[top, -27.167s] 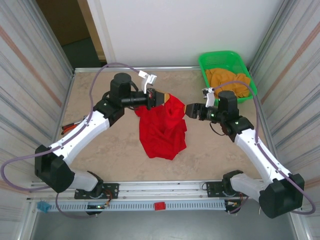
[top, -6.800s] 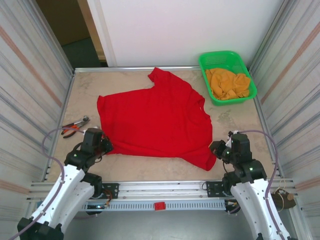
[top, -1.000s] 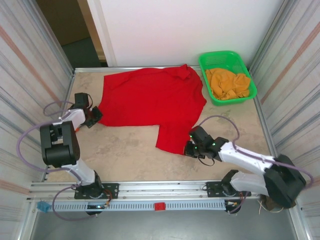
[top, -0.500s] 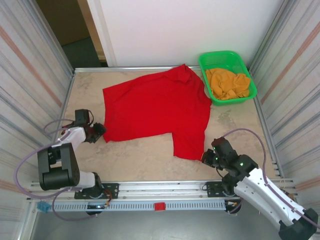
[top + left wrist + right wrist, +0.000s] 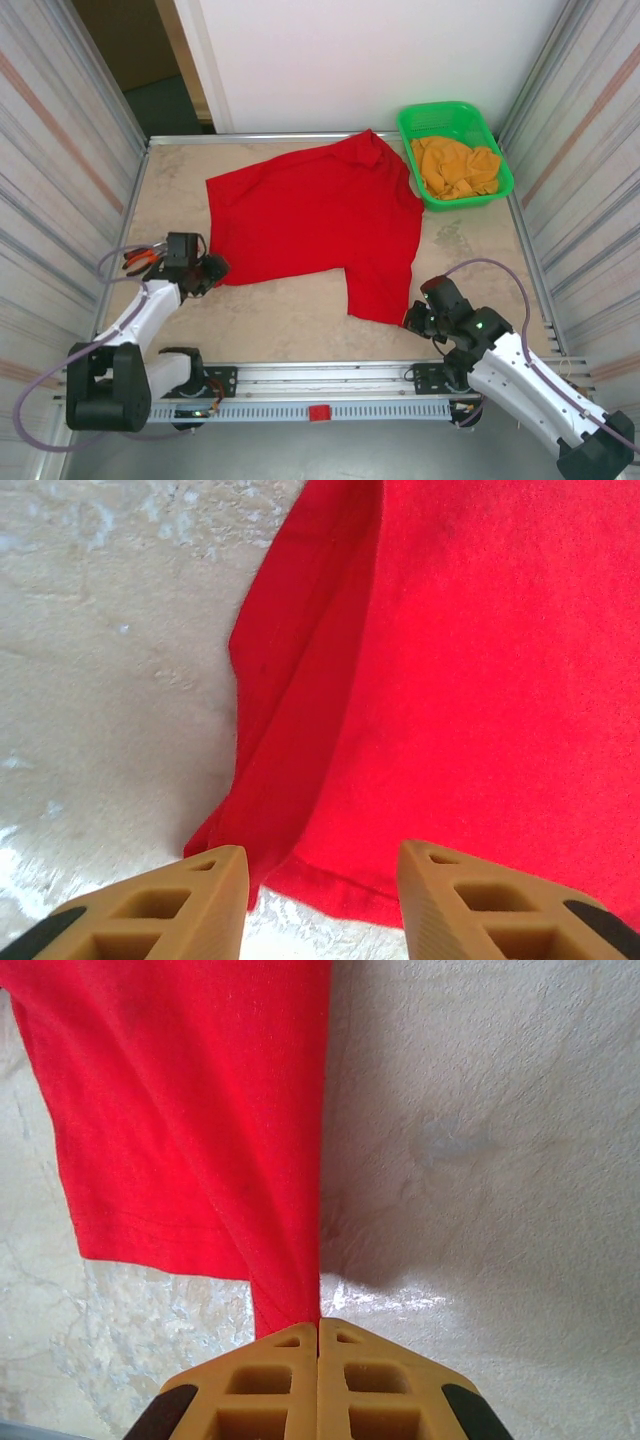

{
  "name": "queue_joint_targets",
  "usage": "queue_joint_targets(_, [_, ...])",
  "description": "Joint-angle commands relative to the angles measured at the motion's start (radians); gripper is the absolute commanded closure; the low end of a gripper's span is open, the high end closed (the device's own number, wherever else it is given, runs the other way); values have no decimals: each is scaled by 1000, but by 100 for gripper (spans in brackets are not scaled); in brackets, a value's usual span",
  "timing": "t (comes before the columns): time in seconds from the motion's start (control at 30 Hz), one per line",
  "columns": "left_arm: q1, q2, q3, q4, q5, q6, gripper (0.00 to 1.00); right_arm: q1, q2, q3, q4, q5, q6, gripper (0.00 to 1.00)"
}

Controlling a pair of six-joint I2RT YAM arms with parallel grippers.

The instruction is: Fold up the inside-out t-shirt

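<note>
Judging no fold made yet, we saw the shirt (image 5: 315, 215) spread nearly flat across the upper middle of the top view, our right gripper (image 5: 412, 318) clamped on its lower right corner, the left gripper (image 5: 213, 268) parted and empty at its lower left corner.

Bare tabletop (image 5: 280, 320) lies open before the red t-shirt (image 5: 310, 215); a green basket (image 5: 440, 120) blocks the far-right corner.
</note>
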Motion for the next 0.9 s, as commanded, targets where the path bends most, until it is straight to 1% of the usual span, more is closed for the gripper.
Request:
queue_joint_targets(0.0, [-41,-46,-25,-63,-115,-48,58,-5,-14,9,-18,-1,8,100])
queue_joint_targets(0.2, [-83,-26,-26,-125,-204,-79,57,-7,-14,8,-3,-3,8,100])
queue_joint_targets(0.33, [-91,0,-39,-104,-214,-93,64,-6,-14,8,1,-3,8,100])
queue_joint_targets(0.43, [-91,30,-34,-92,-225,-87,77,-6,-15,8,1,-2,8,100])
queue_joint_targets(0.5, [-91,47,-28,-84,-228,-79,80,-6,-19,8,2,-2,8,100])
queue_joint_targets(0.53, [-91,53,-23,-86,-234,-77,84,-7,-18,9,2,-2,9,100])
queue_joint_targets(0.6, [-91,60,-8,-87,-237,-65,100,-7,-22,12,2,-1,9,100])
queue_joint_targets(0.67, [-91,58,10,-97,-248,-49,100,-7,-25,13,2,-2,11,100])
queue_joint_targets(0.77, [-91,42,62,-127,-258,15,100,-9,-27,19,2,3,13,100])
queue_joint_targets(0.87, [-90,27,151,-185,-261,138,100,-9,-30,29,1,5,15,100])
